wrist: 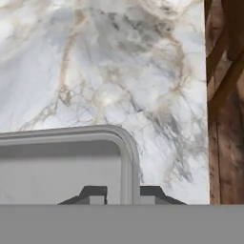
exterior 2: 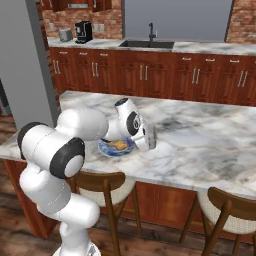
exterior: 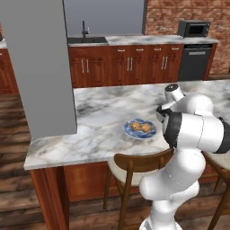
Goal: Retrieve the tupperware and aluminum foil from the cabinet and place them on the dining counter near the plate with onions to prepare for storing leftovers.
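My gripper (exterior 2: 148, 140) is shut on the tupperware (exterior 2: 151, 137), a grey translucent tub with a rim, just above the dining counter (exterior 2: 200, 135). In the hand view the tub's rounded corner and rim (wrist: 125, 143) sit between my gripper's finger tips (wrist: 121, 193), with marble below. The blue plate with onions (exterior: 139, 129) rests on the counter; the same plate (exterior 2: 116, 147) lies just left of the tub, partly behind my arm. The aluminum foil and the cabinet are out of view.
Wooden stools (exterior: 134, 167) (exterior 2: 227, 210) stand at the counter's near edge. A grey pillar (exterior: 40, 67) rises at the counter's left end. The far worktop carries a sink (exterior 2: 147, 43), coffee machine (exterior 2: 83, 31), toaster (exterior 2: 65, 34) and microwave (exterior: 194, 28).
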### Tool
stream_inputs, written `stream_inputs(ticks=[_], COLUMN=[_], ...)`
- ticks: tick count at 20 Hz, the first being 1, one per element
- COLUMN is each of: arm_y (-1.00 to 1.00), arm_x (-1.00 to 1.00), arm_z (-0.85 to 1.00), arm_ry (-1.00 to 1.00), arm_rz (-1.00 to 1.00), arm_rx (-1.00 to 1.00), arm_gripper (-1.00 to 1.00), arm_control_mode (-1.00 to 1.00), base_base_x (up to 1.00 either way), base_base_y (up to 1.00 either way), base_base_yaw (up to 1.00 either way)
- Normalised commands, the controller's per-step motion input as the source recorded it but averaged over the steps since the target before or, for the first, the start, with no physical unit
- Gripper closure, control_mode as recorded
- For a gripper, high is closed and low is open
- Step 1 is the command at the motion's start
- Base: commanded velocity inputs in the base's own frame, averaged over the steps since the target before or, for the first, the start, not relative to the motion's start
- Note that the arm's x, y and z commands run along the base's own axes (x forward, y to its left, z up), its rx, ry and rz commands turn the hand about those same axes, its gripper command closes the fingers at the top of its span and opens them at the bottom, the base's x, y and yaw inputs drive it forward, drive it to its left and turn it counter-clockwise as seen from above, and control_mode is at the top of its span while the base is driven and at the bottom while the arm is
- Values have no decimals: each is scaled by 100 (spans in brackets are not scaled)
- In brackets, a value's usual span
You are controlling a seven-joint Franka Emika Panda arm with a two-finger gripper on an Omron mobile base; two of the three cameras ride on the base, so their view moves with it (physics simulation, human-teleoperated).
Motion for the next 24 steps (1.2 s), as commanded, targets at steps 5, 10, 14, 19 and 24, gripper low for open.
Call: stream_inputs(ticks=[5, 10, 14, 19, 24], arm_y=[-12, -27, -25, -11, -1], arm_x=[61, 62, 59, 44, -10], arm_z=[-51, -47, -45, -34, 52], arm_ry=[0, 0, 0, 0, -3], arm_rz=[0, 0, 0, 0, 1], arm_rx=[0, 2, 2, 0, 0], arm_gripper=[100, 100, 100, -100, -100], arm_control_mode=[-100, -100, -100, -100, -100], base_base_x=[0, 0, 0, 0, 0], base_base_y=[0, 0, 0, 0, 0], base_base_yaw=[0, 0, 0, 0, 0])
